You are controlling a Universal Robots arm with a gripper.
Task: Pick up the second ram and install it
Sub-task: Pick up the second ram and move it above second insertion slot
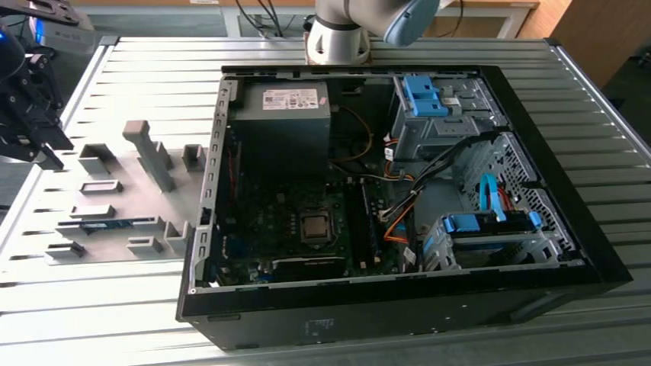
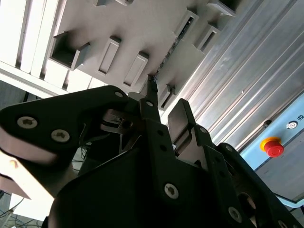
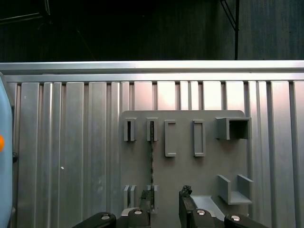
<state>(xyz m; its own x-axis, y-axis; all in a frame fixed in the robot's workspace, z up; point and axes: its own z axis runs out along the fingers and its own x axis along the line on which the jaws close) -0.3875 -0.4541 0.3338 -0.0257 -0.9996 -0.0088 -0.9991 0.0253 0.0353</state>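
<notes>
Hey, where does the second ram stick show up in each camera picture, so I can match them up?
Exterior view: the second ram sits on the grey fixture plate, at the exterior view's left of the computer case.
First wrist view: edge-on, a thin line across the plate.
Second wrist view: a thin dark edge on the plate.
Shared landmark: the grey fixture plate.
</notes>
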